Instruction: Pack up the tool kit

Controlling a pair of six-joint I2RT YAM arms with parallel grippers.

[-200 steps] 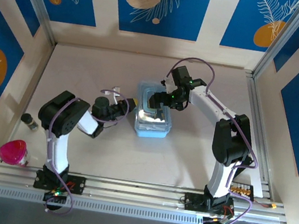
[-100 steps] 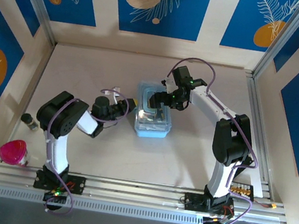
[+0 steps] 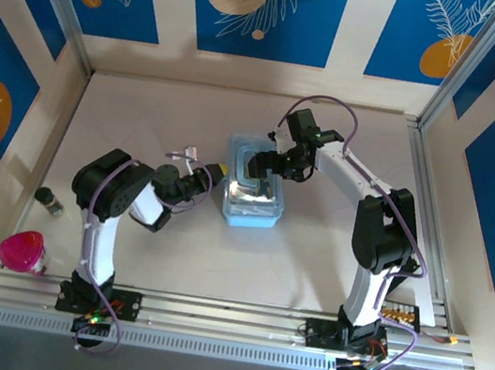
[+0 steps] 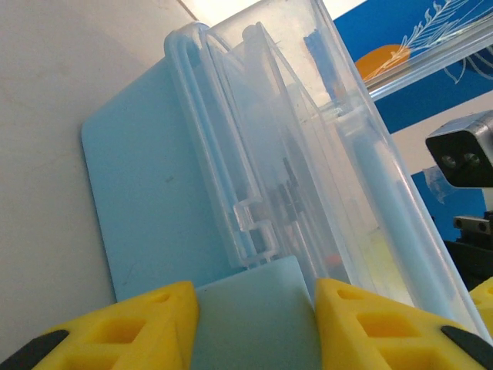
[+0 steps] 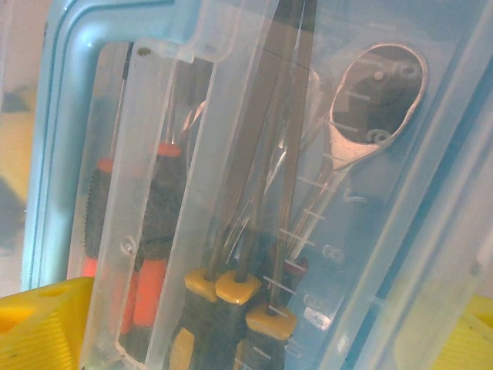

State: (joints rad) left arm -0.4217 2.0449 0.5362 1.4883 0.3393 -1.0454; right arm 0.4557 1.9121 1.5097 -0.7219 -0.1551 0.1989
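Observation:
The tool kit (image 3: 251, 207), a light-blue case with a clear lid, lies mid-table. My left gripper (image 3: 215, 177) is at its left edge; in the left wrist view a light-blue tab of the tool kit (image 4: 146, 193) fills the gap between the yellow fingers of the left gripper (image 4: 254, 327), touching both. My right gripper (image 3: 259, 162) hovers over the far half of the lid. The right gripper (image 5: 262, 324) has its fingers spread wide, the lid just beneath them. Through the lid I see yellow-tipped screwdrivers (image 5: 239, 289), orange-handled screwdrivers (image 5: 150, 285) and a silver wrench (image 5: 373, 96).
A pink cup (image 3: 22, 252) and a small dark bottle (image 3: 49, 200) stand at the near left. A small pale camera is mounted on the left gripper. Orange parts (image 3: 400, 314) sit on the right rail. Walls close in at the left, far and right sides.
The left gripper has hardly moved at the case's left edge. The right arm and the case have hardly moved.

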